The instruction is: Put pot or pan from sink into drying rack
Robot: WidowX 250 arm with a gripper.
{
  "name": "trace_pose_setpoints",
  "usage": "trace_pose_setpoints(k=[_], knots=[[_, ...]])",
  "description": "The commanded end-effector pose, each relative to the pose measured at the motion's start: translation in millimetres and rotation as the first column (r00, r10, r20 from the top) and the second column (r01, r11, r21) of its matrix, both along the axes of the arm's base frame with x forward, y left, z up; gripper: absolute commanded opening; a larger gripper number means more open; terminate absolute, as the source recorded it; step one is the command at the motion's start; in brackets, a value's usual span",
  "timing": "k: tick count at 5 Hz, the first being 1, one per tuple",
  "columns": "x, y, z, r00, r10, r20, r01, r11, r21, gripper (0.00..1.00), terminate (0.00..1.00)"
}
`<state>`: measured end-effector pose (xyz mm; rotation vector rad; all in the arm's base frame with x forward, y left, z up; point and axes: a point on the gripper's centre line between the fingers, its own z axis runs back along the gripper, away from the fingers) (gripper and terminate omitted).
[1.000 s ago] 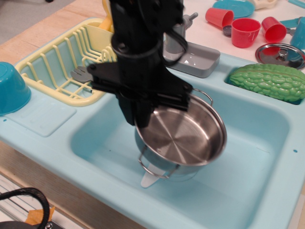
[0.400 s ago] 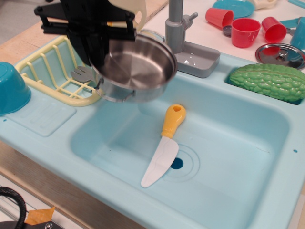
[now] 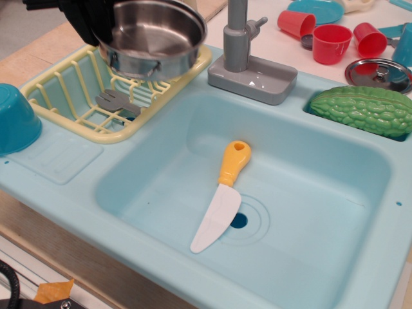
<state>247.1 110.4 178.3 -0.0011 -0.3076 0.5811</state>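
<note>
Stainless-steel pot point(image 3: 156, 37), shiny and shallow with a wire loop handle, hangs tilted over the far end of the pale-yellow slatted drying rack point(image 3: 71, 87), clear of the light-blue plastic sink point(image 3: 309, 193). My black gripper point(image 3: 84, 22) pinches its rim at the left. If I release from here, I reckon it clips the rack's rim or the grey fork point(image 3: 116, 103) and tips or slides back out.

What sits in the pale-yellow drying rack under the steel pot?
Below the shiny stainless-steel pot, a grey plastic fork lies on the ribs of the pale-yellow slatted drying rack. The rack's back corner is hidden behind the pot.
</note>
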Motion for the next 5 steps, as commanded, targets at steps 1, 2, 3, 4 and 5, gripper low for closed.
trace_pose_setpoints(k=[1,2,3,4,5], knots=[[8,36,-12,0.998,0.057,0.008,-0.057,0.997,-0.058,0.00,0.00],[8,55,-30,0.996,0.079,0.035,-0.075,0.992,-0.105,0.00,0.00],[4,61,-40,0.997,0.080,-0.001,-0.080,0.990,-0.114,0.00,0.00],[0,61,-49,0.998,0.053,0.017,-0.050,0.988,-0.146,1.00,0.00],[0,61,-49,0.998,0.053,0.017,-0.050,0.988,-0.146,1.00,1.00]])
